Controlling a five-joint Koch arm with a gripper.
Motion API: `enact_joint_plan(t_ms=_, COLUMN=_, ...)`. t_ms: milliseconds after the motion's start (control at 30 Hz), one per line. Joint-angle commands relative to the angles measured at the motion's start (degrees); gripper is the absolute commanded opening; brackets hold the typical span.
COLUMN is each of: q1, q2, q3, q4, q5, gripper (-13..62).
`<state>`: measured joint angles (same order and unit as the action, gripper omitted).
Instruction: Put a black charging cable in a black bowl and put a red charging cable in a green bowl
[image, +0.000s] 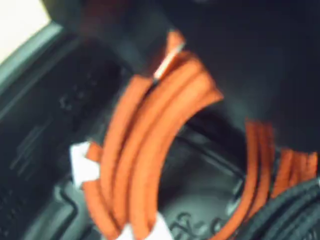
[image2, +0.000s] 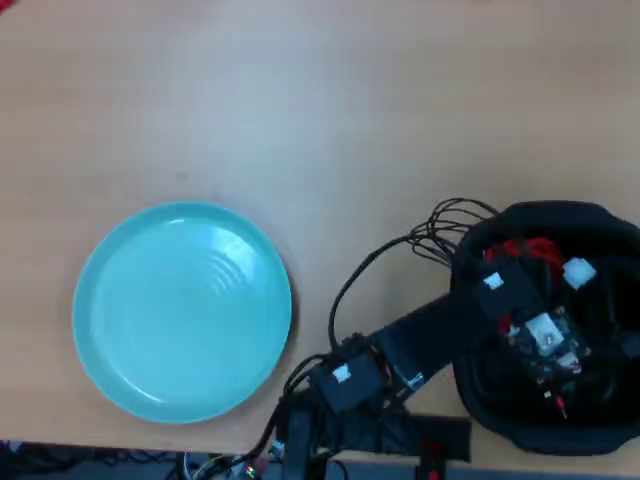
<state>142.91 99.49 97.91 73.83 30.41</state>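
In the wrist view the red charging cable (image: 150, 150) hangs as a loose coil with white ties, its top pinched between the dark jaws of my gripper (image: 167, 57). It hangs inside the black bowl (image: 30, 55), above the moulded floor. The thick black charging cable (image: 292, 210) lies in that bowl at the lower right. The overhead view shows my arm reaching into the black bowl (image2: 480, 400) at the right, with my gripper (image2: 525, 265) by a bit of the red charging cable (image2: 535, 250). The green bowl (image2: 180, 310) sits at the left with nothing in it.
The arm's base and thin black wires (image2: 340, 385) lie between the two bowls near the table's front edge. The wooden table (image2: 330, 110) stretches away behind both bowls.
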Motion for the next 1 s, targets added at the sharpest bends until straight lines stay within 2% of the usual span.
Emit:
enact_joint_plan(t_ms=0, q1=-0.97, q2=-0.70, q3=-1.05, q4=-1.93, q5=0.35, gripper=29.4)
enact_joint_plan(t_ms=400, q1=-5.27, q2=-1.58, q3=-0.97, q4=1.41, q5=0.88, gripper=29.6)
enact_joint_plan(t_ms=567, q1=-7.12, q2=-2.81, q3=-0.62, q4=2.64, q5=6.68, gripper=30.1)
enact_joint_plan(t_ms=967, q1=-5.80, q2=-15.91, q3=-0.18, q4=2.72, q5=11.34, gripper=30.2)
